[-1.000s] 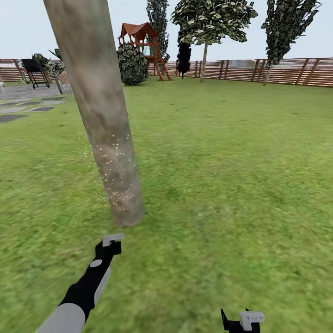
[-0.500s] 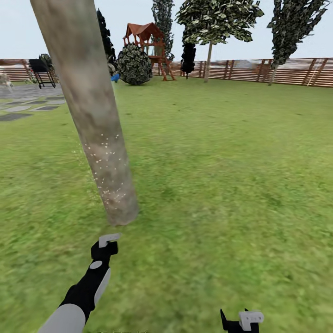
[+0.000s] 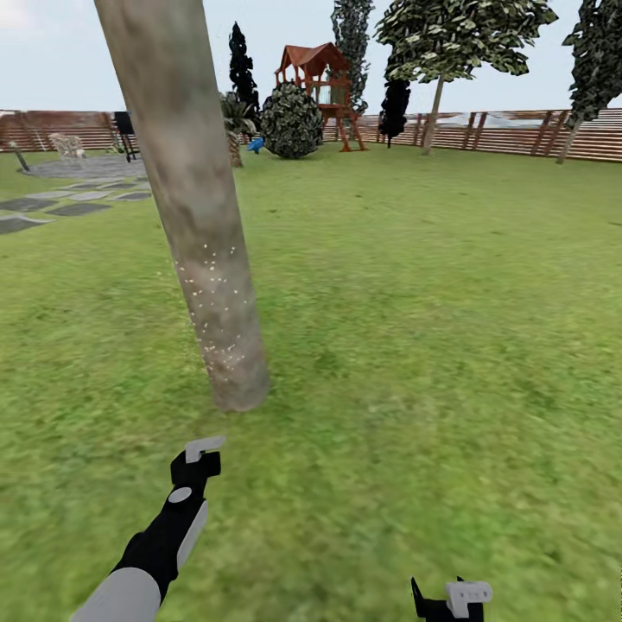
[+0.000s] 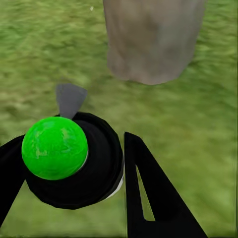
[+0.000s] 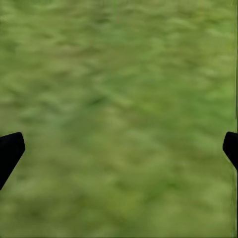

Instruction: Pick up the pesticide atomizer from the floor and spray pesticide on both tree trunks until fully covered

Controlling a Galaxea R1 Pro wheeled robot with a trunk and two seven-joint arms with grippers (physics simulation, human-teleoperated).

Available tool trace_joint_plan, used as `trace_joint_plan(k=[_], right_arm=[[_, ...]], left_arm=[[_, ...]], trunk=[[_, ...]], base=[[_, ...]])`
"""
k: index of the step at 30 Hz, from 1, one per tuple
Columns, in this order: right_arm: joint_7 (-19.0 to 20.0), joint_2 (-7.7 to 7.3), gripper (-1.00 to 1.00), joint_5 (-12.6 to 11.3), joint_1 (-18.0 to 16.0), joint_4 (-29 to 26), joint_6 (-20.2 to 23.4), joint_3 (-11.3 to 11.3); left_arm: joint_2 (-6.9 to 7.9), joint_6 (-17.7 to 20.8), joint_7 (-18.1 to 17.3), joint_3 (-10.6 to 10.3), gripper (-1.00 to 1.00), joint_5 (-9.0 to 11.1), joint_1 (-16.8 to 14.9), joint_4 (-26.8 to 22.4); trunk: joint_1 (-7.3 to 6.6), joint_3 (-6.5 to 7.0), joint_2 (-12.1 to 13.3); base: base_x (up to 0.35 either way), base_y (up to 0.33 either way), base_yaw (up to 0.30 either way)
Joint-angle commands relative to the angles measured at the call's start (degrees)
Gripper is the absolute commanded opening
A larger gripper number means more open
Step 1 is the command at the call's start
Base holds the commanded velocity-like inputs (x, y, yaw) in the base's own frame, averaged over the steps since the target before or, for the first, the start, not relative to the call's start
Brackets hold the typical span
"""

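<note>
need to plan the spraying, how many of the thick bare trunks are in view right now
1. The tree trunk stands on the grass ahead of the left claw, leaning slightly; its base also shows in the left wrist view. The second may be out of frame.
</note>
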Motion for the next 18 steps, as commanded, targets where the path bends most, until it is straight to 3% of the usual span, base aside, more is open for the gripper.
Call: trace_joint_plan(k=[1,10,18], right_arm=[[0.0,-0.1,1.0,0.0,0.0,0.0,0.0,0.0],[0.1,-0.19,1.0,0.0,0.0,0.0,-0.1,0.0],[0.0,-0.06,1.0,0.1,0.0,0.0,-0.1,0.0]], left_arm=[[0.01,0.0,0.0,0.0,-1.0,0.0,0.0,0.0],[0.24,0.4,0.2,0.1,-1.0,0.0,0.0,-0.1],[0.27,0.7,0.1,0.0,-1.0,0.0,0.0,-0.1]], trunk=[[0.0,0.0,0.0],[0.0,0.0,0.0],[0.0,0.0,0.0]], base=[[0.0,-0.274,0.058],[0.008,-0.274,0.007],[0.203,-0.207,0.01]])
